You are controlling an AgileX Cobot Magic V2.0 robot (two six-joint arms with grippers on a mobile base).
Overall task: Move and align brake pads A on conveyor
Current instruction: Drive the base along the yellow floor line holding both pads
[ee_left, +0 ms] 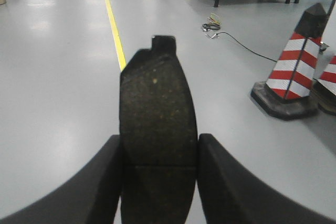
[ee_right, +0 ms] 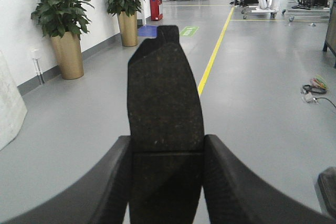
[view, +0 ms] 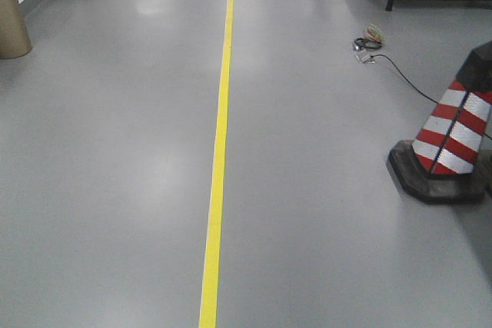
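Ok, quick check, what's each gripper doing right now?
Left gripper: shut on a brake pad, held edge to edge.
Right gripper: shut on another brake pad, gripped the same way.

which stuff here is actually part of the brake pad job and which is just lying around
Job:
- brake pad clamped in left gripper
- brake pad clamped in right gripper

Lying about:
- traffic cone
- cable on floor
- potted plants
- yellow floor line
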